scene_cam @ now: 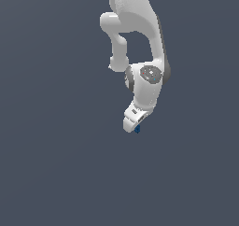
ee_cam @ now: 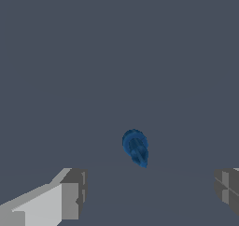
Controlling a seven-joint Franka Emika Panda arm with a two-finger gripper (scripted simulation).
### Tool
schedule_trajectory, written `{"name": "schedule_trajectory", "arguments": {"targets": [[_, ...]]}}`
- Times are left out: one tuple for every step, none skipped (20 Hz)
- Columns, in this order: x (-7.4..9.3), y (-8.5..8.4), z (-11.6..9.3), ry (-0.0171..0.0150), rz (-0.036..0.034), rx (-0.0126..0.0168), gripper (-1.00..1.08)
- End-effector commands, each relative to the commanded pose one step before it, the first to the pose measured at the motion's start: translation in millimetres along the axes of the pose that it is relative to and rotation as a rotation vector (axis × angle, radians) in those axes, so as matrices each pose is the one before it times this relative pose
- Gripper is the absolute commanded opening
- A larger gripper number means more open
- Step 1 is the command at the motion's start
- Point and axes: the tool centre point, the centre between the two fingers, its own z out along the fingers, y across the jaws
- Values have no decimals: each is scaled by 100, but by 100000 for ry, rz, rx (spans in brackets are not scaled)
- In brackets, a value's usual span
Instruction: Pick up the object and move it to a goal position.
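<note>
Object (ee_cam: 136,148) placement comes first: a small dark blue lump, irregular in outline, sits a little below and right of centre in the wrist view, on the plain grey table (ee_cam: 116,57). In the exterior view the same blue speck (scene_cam: 137,129) peeks out at the lower tip of the white arm, slightly right of centre in the frame, mostly hidden behind the end effector (scene_cam: 132,125).

In the wrist view two grey fingertips show at the bottom corners, one pad (ee_cam: 74,192) at lower left and another (ee_cam: 226,190) at lower right. They stand far apart, with bare table between them, so the end effector (ee_cam: 149,192) is released and holds nothing. The object lies between the two pads' lines but further up the frame, touching neither.

The arm (scene_cam: 140,43) fills the upper middle of the exterior view, bent down toward the object. No goal marker can be seen in either view.

Judging from this, the step in hand is the approach before the grasp: the pick has not yet been made. The next move probably calls for bringing the pads level with the lump on either side, then closing on it. Because the item is so small against the fingers, careful centring seems needed, or it may slip out.
</note>
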Motion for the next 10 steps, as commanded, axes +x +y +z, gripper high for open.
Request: {"name": "schedule_trajectory", "arguments": {"targets": [[90,-105,81,75,-1033,5,100],[-49,46,-40,-56,597,13,100],[-2,1,39,0,0,0,100],[-6,4,115,0,0,0,100],[7,-17,189,4,-49,-1,100],[-16,9,267,0,0,0,100],[4,-23,339,5,-69,0,100],[-1,-21,413,6,-69,0,100],[-14,-10,486,4,-49,1,100],[-7,-26,555,7,-84,1,100]]}}
